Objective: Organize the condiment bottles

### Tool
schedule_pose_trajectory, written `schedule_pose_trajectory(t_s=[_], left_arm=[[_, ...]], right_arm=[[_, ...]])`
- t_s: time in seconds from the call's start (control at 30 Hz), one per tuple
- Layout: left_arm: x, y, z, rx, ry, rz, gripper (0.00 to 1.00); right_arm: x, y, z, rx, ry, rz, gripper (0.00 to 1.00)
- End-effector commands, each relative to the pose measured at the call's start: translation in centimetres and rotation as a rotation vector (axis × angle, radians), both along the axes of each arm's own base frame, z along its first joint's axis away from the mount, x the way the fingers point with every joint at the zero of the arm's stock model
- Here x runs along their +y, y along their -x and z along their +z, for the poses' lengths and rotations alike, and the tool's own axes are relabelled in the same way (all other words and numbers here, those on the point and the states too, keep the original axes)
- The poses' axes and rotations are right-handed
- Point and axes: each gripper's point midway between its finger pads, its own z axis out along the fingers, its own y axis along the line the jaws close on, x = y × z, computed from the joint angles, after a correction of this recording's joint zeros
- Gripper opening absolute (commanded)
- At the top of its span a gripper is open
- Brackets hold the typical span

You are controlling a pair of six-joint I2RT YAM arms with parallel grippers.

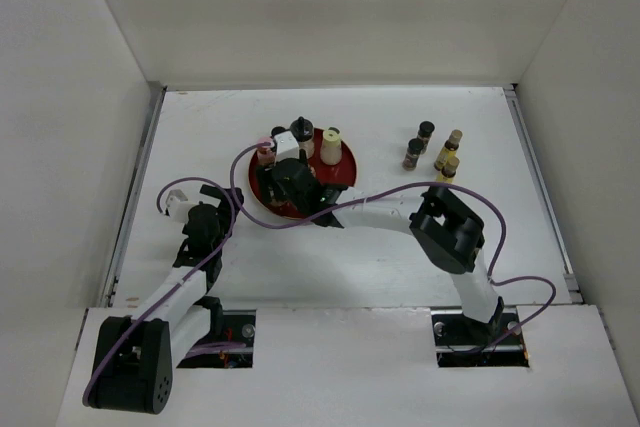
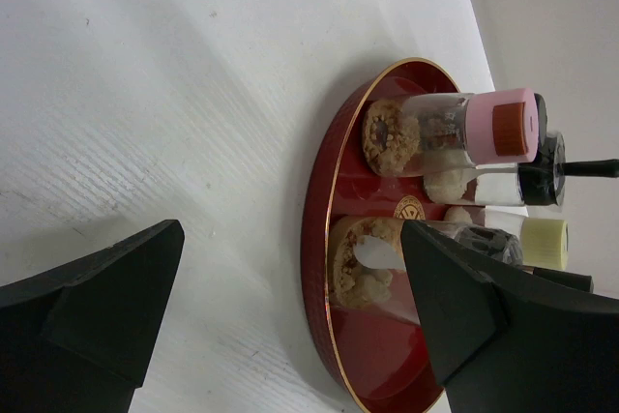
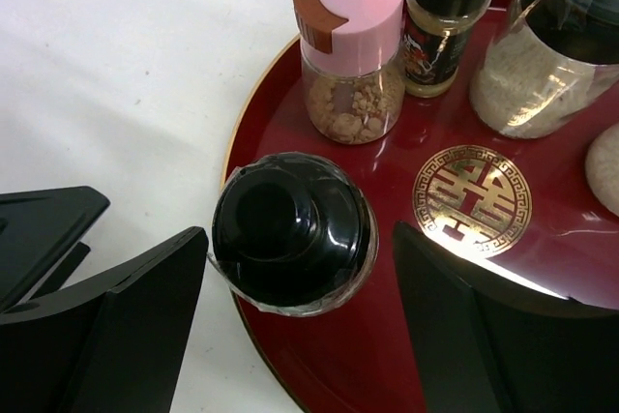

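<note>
a: where's the black-capped jar (image 3: pixel 293 229)?
b: upright on the red tray (image 3: pixel 377 365), close to its rim, near the pink-capped jar (image 3: pixel 350 45).
a: are the right fingers (image 3: pixel 145 316) holding it?
b: no, released. they stand either side of it, with a slim gap showing.
a: and the left fingers (image 2: pixel 106 287)?
b: spread wide over the counter (image 2: pixel 193 94) beside the tray, grasping nothing.
a: any others?
b: four small bottles (image 1: pixel 413 153) stand together on the counter, well right of the tray.

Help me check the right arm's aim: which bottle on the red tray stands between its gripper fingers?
The clear jar with the black domed cap, at the round red tray's edge; the pink-capped jar stands farther back.
</note>
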Motion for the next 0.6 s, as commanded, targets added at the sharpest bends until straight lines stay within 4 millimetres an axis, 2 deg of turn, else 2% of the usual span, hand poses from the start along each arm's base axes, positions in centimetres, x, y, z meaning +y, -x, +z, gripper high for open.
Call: schedule_pose_trajectory(t_s=[0.0,0.13,0.2,0.27,0.33,0.47,0.5,0.57], left_arm=[[-0.4,-0.5,1.1,-0.046,0.013,-0.013,1.00],[-0.5,-0.6,1.0,-0.040,0.011,-0.015,1.00],[-0.7,-0.7,1.3,-0.046,0.007,-0.026,1.00],[-0.6,-0.7,1.5,-0.054,-0.007,-0.027,1.00],[-0.6,-0.7,1.4,-0.051,-0.012,-0.025,1.00],[-1.0,-0.8,1.6,-0.055,-0.013,-0.039,1.00],[-1.0,-0.8,1.6,-0.055,-0.017,-0.040,1.00],[-1.0,-0.8,1.4,-0.047,-0.020,-0.037,1.00]], right_arm=[[0.0,0.4,7.1,-0.070,-0.166,-0.004,0.86],[-3.8,1.2,10.3,-0.100,-0.188,-0.016,0.88],[-6.3,1.4,11.4,-0.114,-0.195,-0.040,0.87],[-9.7,1.3,12.4,-0.125,-0.213,-0.088,0.84],[-13.8,1.1,13.2,-0.136,-0.236,-0.149,0.77],[-23.3,0.2,13.5,-0.168,-0.247,-0.345,0.44],[-25.9,-0.1,13.2,-0.171,-0.236,-0.408,0.39],[-31.3,-0.6,12.1,-0.165,-0.178,-0.560,0.38]])
